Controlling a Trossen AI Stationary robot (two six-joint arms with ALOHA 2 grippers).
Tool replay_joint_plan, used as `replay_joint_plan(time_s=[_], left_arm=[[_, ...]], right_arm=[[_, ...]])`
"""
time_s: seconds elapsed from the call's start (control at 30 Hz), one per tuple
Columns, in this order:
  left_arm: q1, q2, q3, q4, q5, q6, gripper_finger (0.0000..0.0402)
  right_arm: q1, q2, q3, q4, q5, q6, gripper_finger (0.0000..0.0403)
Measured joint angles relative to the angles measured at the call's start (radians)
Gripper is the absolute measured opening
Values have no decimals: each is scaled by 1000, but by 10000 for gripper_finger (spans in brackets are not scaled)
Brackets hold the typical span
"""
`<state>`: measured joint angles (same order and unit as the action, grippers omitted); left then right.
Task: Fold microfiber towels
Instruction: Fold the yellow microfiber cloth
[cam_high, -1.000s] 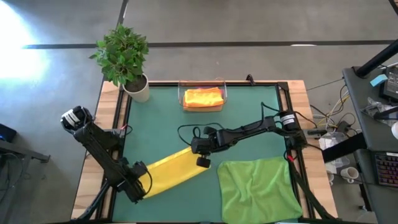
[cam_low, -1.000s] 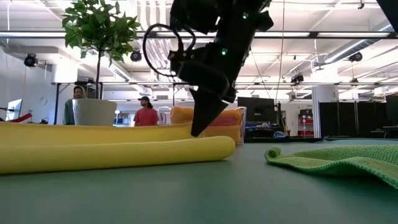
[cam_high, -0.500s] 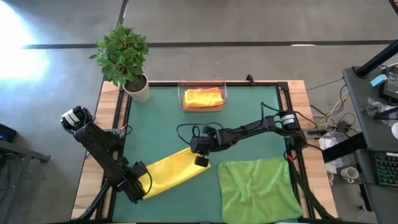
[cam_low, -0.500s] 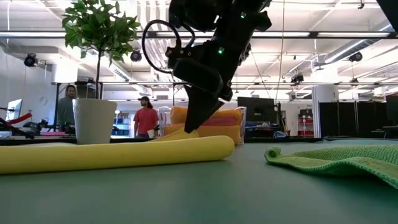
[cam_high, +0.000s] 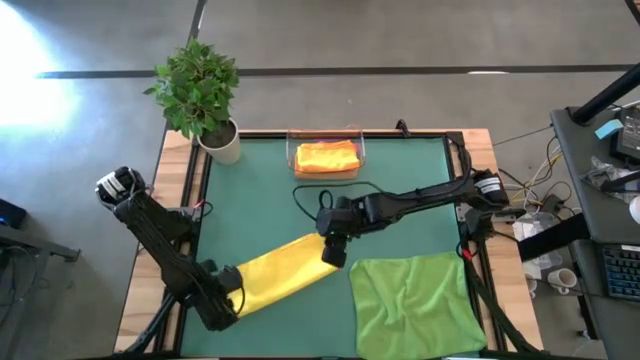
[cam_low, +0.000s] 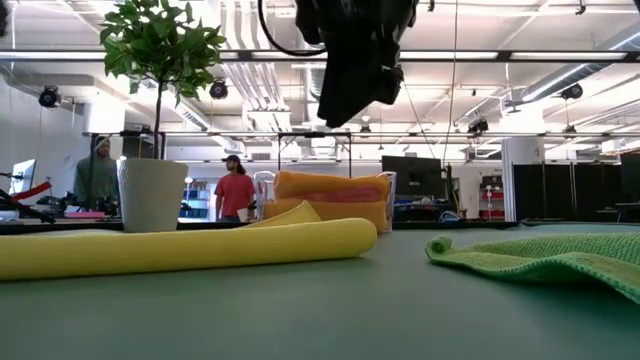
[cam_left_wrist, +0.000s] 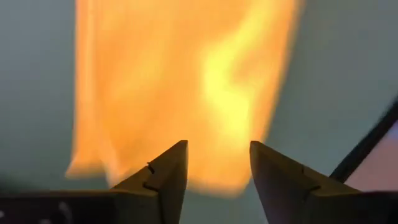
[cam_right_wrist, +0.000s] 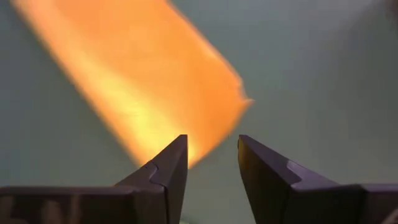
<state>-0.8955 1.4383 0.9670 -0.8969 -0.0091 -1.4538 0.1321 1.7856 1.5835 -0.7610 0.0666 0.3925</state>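
1. The yellow towel (cam_high: 275, 278) is lying folded into a long strip, slanting across the lower left of the green mat (cam_high: 260, 200) in the high view.
2. The green towel (cam_high: 415, 300) is lying spread out and rumpled at the lower right, well apart from the strip's upper end.
3. I am stretching my left arm in from the left edge, with my left gripper (cam_high: 222, 305) sitting at the strip's lower left end; its fingers (cam_left_wrist: 166, 176) are standing parted with a clear gap, gripping nothing.
4. I am reaching my right arm in from the right edge, with my right gripper (cam_high: 331, 252) hanging above the strip's upper right end; its fingers (cam_right_wrist: 166, 168) are also standing apart and empty.
5. The clear tray (cam_high: 326, 158) is sitting at the mat's upper middle, holding a folded orange towel (cam_high: 327, 156).
6. A potted plant (cam_high: 200, 95) is standing at the table's upper left corner.
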Motion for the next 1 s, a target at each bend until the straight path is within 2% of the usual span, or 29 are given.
replay_joint_plan(time_s=[0.07, 0.17, 0.33, 0.63, 0.87, 1.0], left_arm=[[0, -3, -12, 58, -114, 28, 151], [2, -2, -30, 80, -232, 52, 141], [14, 1, -56, 78, -350, 56, 124], [17, 1, -75, 82, -391, 85, 82], [19, 1, -78, 87, -421, 128, 35], [31, 1, -86, 108, -427, 128, 13]], right_arm=[[8, 2, -4, 19, -51, 39, 132], [23, 28, -17, 72, -110, 90, 132], [52, 97, -24, 129, -181, 150, 119], [62, 196, -24, 137, -180, 237, 19], [62, 243, -29, 124, -179, 238, 9], [54, 257, -32, 78, -106, 236, 9]])
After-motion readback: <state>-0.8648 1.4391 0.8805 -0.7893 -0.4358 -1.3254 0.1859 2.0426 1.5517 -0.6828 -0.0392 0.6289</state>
